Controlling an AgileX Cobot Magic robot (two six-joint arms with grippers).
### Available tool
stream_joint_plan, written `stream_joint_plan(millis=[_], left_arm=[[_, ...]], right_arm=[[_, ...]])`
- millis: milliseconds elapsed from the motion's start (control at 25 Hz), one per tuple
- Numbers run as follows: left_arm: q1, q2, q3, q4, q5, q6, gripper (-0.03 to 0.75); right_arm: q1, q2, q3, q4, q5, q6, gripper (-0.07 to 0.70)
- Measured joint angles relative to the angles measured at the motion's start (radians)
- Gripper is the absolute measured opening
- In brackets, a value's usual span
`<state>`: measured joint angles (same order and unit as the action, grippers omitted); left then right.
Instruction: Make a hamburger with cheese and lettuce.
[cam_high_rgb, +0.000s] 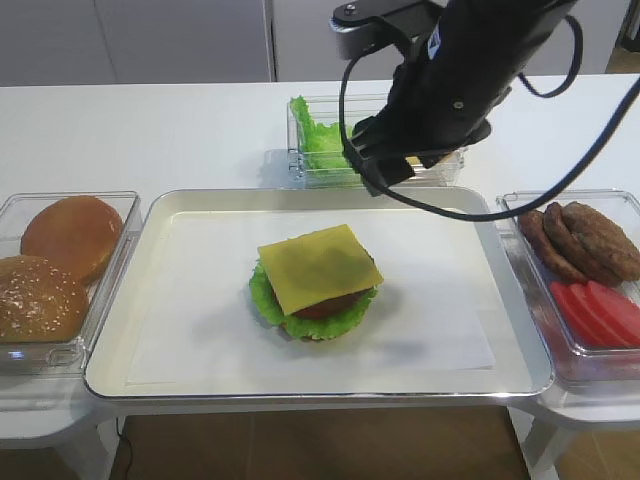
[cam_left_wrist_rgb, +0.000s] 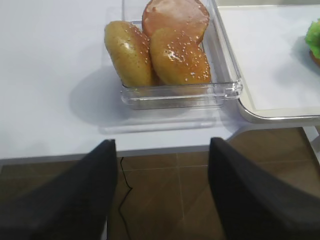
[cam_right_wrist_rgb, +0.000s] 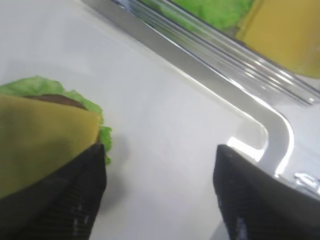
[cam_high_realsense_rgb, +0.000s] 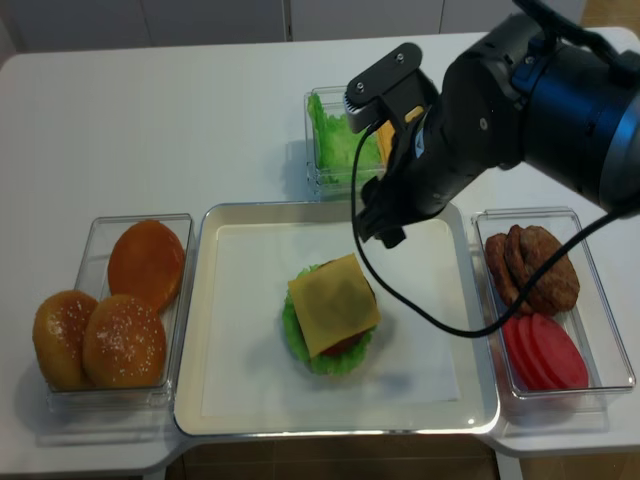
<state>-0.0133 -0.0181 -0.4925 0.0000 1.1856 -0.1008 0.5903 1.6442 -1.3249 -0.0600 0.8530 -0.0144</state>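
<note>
Right pincer (cam_right_wrist_rgb: 160, 195) is held with jaws apart and empty above the tray (cam_high_rgb: 300, 385); the cheese (cam_high_rgb: 319, 266) is laid on the hamburger (cam_high_rgb: 315, 312), below and left of it

no legible text, arm's (cam_high_rgb: 450, 70) white mark (perhaps a label) unreadable

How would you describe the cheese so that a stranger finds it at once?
Look at the large metal tray in the middle of the table. One burger stack sits at its centre, and the cheese lies on top. It is the only flat yellow square there.
</note>
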Motion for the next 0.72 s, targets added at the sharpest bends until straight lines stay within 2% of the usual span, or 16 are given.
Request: stream_joint_plan(millis=[120,360,560,720], left_arm=[[0.0,0.0,0.0,0.0,0.0,0.0,0.433],[0.0,0.0,0.0,0.0,0.0,0.0,0.433],[0.0,0.0,0.0,0.0,0.0,0.0,0.433],[0.0,0.0,0.0,0.0,0.0,0.0,0.433]], right_arm=[[-0.051,-0.006,-0.005,-0.006,0.052,0.033,0.522],[-0.261,-0.038,-0.009,0.127,0.101,-0.003,0.521],[-0.414,-0.096,-0.011,0.143,0.149,-0.005,0.507],[-0.476,-0.146,-0.007,0.143,0.201,-0.007,0.505]])
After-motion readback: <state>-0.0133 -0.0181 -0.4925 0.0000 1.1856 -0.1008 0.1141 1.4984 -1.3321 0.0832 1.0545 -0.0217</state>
